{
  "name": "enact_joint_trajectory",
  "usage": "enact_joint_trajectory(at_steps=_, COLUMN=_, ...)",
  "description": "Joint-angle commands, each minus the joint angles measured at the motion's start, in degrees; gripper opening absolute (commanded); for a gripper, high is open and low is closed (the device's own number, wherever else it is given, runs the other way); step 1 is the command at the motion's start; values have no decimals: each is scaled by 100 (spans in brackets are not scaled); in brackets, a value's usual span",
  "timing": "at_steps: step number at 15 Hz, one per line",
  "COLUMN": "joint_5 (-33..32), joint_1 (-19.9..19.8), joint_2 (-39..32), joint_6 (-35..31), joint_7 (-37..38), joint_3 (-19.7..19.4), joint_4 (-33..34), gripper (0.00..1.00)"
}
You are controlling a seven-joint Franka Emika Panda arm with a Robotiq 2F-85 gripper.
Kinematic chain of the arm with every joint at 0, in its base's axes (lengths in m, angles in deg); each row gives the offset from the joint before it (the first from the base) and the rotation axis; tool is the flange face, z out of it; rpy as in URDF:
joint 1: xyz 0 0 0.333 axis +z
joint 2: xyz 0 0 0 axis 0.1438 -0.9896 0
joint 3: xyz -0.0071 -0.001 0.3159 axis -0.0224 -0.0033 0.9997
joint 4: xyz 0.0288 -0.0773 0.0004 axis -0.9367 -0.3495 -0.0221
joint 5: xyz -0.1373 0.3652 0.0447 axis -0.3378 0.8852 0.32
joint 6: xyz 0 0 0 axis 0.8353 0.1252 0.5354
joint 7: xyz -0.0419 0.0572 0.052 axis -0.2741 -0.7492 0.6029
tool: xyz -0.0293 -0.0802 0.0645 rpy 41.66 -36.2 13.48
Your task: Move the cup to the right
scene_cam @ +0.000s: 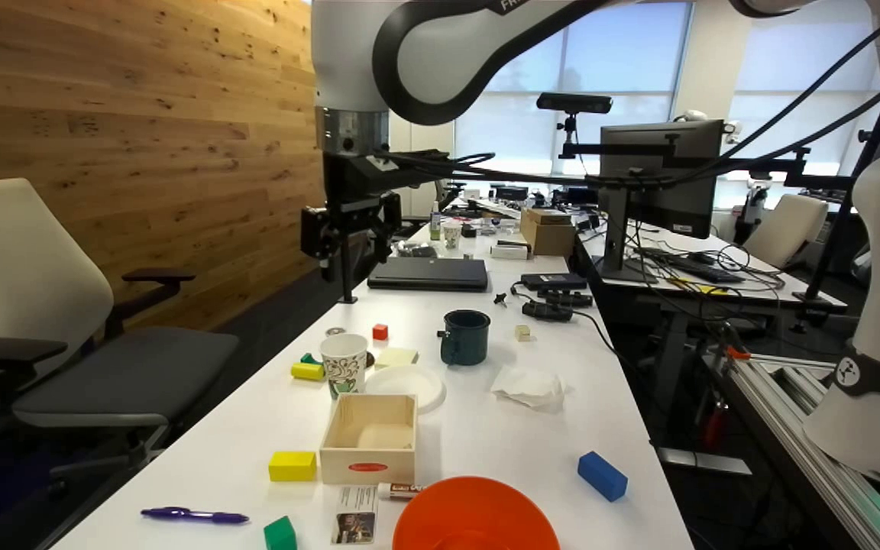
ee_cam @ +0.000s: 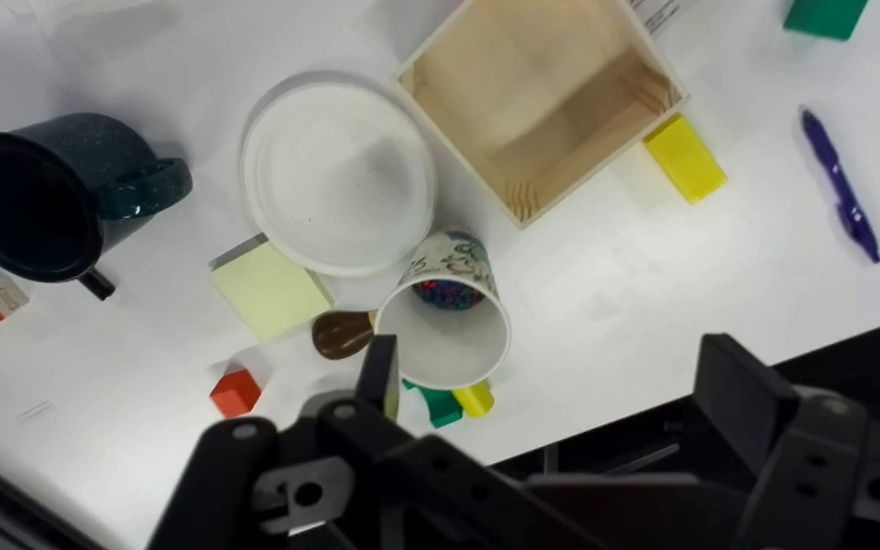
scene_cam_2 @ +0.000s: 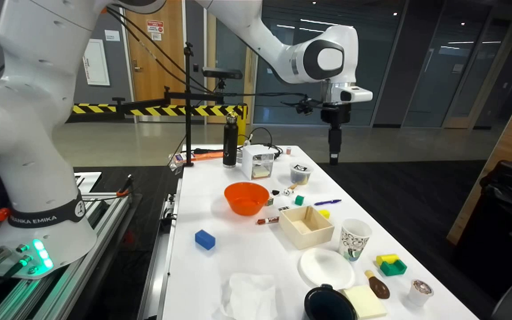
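End effector (ee_cam: pixel 551 367): fingers (ee_cam: pixel 738 401) spread wide, nothing held between them; in both exterior views it hangs well above the worktop (scene_cam: pixel 509 443). Cup (ee_cam: pixel 444 328) stands upright on that worktop, off-centre in the wrist view, its rim slightly overlapped by a finger. Main risk, as I judge it: descent with no sideways correction. A finger could land on the rim and tip it. Coloured bits (ee_cam: pixel 449 294) show in the bottom; print or loose contents, cannot tell. If loose, a tip spills them. Second risk: paper-like wall buckling under too firm a squeeze.

Close about the cup: brown spoon-like item (ee_cam: pixel 341 334), yellow piece (ee_cam: pixel 476 399), green piece (ee_cam: pixel 444 409). A finger taken low on that side could strike them. Plate (ee_cam: pixel 325 145) just beside; contact not resolvable. Dragging rather than lifting could catch the base on its rim.

Wooden box (ee_cam: pixel 539 95) near as well; a wide-set finger may clip its wall. "Right" is not tied to any view; a misreading sends the cup wrong.

Farther: dark mug (scene_cam: pixel 465 338), a hazard only if travel runs long that way.
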Motion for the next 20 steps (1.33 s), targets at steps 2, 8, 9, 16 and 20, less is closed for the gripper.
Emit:
enact_joint_trajectory(at_steps=2, joint_5=1043, joint_1=-176, joint_2=-528, joint_6=548, joint_7=-1627, joint_3=101, joint_4=597, gripper=100)
enact_joint_trajectory(at_steps=8, joint_5=1349, joint_1=-197, joint_2=-1344, joint_6=1019, joint_7=-2316, joint_3=-118, joint_4=1591, gripper=100)
enact_joint_trajectory(at_steps=9, joint_5=1315, joint_1=-179, joint_2=-1459, joint_6=949, joint_7=-2263, joint_3=-173, joint_4=1723, gripper=100)
enact_joint_trajectory(at_steps=16, joint_5=1447, joint_1=-244, joint_2=-2067, joint_6=202, joint_7=-2033, joint_3=-319, joint_4=2200, gripper=100)
enact_joint_trajectory(at_steps=20, joint_5=1450, joint_1=-254, joint_2=-2318, joint_6=-584, joint_7=-1909, joint_3=-431, joint_4=2220, gripper=100)
